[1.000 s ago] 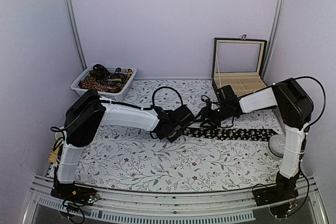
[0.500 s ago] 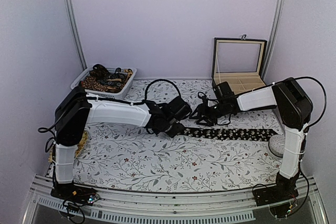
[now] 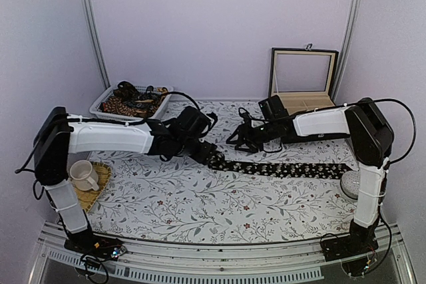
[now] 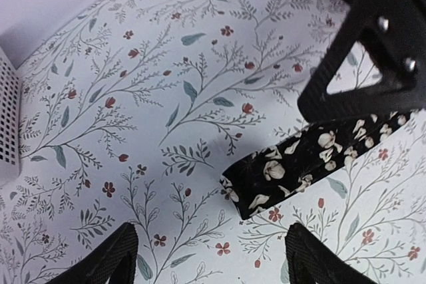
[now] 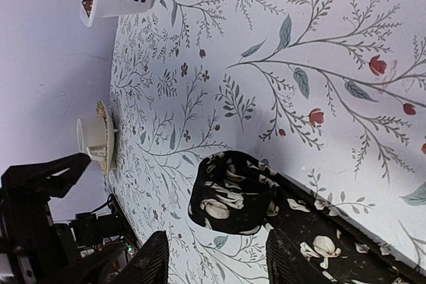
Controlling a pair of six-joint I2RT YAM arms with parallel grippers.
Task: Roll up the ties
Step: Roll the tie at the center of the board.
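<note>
Curled in a loose loop, the tie [image 4: 279, 172] ends just ahead of left gripper [image 4: 210, 247] and right gripper [image 5: 216, 247], both parted, empty

Stretched toward 2 o'clock: left gripper [image 3: 205, 155], fingers spread wide, empty. Stretched toward 10 o'clock: right gripper [image 3: 235, 142], fingers apart, empty.

1. Black flowered tie [image 4: 286, 171]: far length hidden under the right gripper [image 3: 238, 139] in the left wrist view; cut by the bottom edge in the right wrist view.
2. Basket [image 3: 98, 103]: contents too small to tell apart.
3. Pale round thing [image 3: 351, 184]: partly behind the right arm [image 3: 373, 184]; unidentifiable.
4. Fingers [image 4: 106, 261] of the left gripper [image 4: 213, 264]: tips only, cut off.
</note>
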